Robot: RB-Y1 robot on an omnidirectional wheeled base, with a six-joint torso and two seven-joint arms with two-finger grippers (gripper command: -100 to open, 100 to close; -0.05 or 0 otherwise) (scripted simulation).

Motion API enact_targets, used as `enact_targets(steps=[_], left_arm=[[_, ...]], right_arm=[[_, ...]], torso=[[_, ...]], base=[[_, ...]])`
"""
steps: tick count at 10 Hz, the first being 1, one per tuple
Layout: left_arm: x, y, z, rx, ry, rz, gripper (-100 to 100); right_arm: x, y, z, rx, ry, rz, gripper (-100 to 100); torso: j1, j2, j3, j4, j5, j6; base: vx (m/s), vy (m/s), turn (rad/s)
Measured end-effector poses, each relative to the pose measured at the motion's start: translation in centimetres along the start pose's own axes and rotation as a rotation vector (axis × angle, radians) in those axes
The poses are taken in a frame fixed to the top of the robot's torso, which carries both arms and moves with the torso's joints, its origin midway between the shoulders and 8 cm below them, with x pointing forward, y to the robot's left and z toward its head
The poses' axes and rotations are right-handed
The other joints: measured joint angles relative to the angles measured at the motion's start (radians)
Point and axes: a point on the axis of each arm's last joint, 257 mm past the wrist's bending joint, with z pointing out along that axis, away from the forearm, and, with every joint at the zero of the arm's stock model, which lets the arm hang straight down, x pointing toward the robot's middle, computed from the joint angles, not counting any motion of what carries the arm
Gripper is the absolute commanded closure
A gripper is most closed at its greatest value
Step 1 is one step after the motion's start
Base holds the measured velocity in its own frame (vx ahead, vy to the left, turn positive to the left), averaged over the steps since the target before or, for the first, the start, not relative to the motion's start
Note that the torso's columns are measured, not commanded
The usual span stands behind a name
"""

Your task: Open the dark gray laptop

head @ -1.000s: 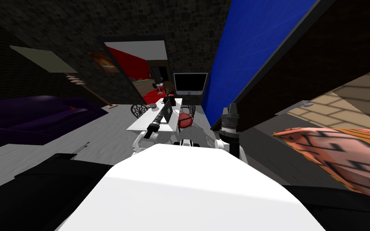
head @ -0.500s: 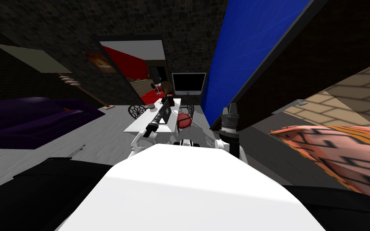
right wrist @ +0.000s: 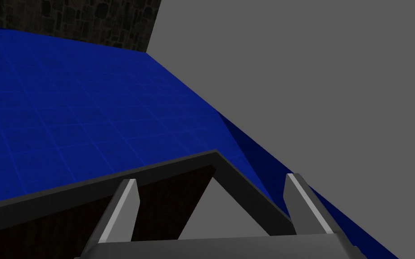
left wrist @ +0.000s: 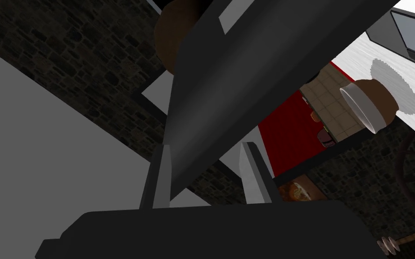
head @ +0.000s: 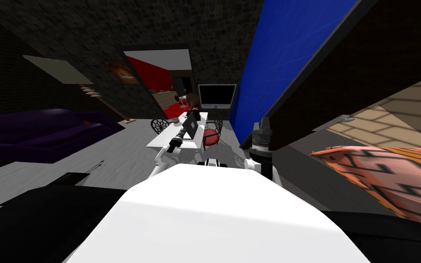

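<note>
Laptop (head: 190,122) sits on the white table (head: 158,139) at 12 o'clock from me, lid already raised well off its base. L claw (left wrist: 205,147) has a corner of the dark grey lid betw. its fingers (left wrist: 160,177), drawn in narrow and pinching it. One blade lies against the lid face, the other just beside the edge. R claw (right wrist: 212,178) is held up at approx. 1 o'clock, fingers spread, holding nothing. A brown pot w/ white rim (left wrist: 368,105) stands on the table near the laptop. Handling, as I judge it: lid is thin, stiff and smooth, so the blades may slip. The hinge prob. resists a bit, and the light base could lift or skid on the table. Best hold is the free edge opposite the hinge, near its middle — a corner grip may twist the panel. Vs. 0.5 s ago: my head cam has shifted a little, and the lid shows a broader face and stands steeper — L arm has carried it further open.
</note>
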Motion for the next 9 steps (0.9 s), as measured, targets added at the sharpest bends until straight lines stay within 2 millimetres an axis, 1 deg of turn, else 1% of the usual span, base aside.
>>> enact_targets(steps=[1,2,3,4,6,7,8,9], left_arm=[[0.7,-0.4,0.8,0.014,0.008,-0.025,100],[1.0,-0.5,1.6,0.025,0.012,-0.044,100],[1.2,-0.4,2.3,0.024,0.014,-0.054,100],[1.5,0.3,2.7,0.012,0.016,-0.056,100],[2.3,-0.5,4.4,0.038,0.025,-0.097,100],[2.5,-0.4,5.2,0.037,0.027,-0.104,100],[2.6,0.2,5.4,0.026,0.029,-0.104,100],[3.0,-0.4,6.1,0.040,0.036,-0.127,100]], right_arm=[[0.0,0.0,0.0,0.000,0.000,0.000,0],[0.0,0.0,0.0,0.000,0.000,0.000,0],[0.0,0.0,0.0,0.000,0.000,0.000,0],[0.0,0.0,0.0,0.000,0.000,0.000,0],[0.0,0.0,0.0,0.000,0.000,0.000,0],[0.0,0.0,0.0,0.000,0.000,0.000,0],[0.0,0.0,0.0,0.000,0.000,0.000,0],[0.0,0.0,0.0,0.000,0.000,0.000,0]], torso=[[0.001,0.002,0.001,0.002,-0.001,-0.002],[0.002,0.004,0.002,0.005,-0.001,-0.002],[0.002,0.004,0.002,0.005,-0.002,-0.002],[0.002,0.002,0.001,0.003,-0.001,-0.002],[0.004,0.007,0.004,0.005,-0.001,-0.003],[0.002,0.006,0.003,0.005,-0.002,-0.002],[0.001,0.003,0.002,0.003,-0.002,-0.002],[0.002,0.006,0.003,0.004,-0.002,-0.003]], base=[[-0.080,0.017,0.070],[-0.033,0.004,-0.021],[0.000,0.000,0.000],[-0.060,0.024,0.154],[-0.057,0.022,0.033],[-0.007,0.003,-0.012],[-0.070,0.014,0.153],[-0.081,0.024,0.083]])
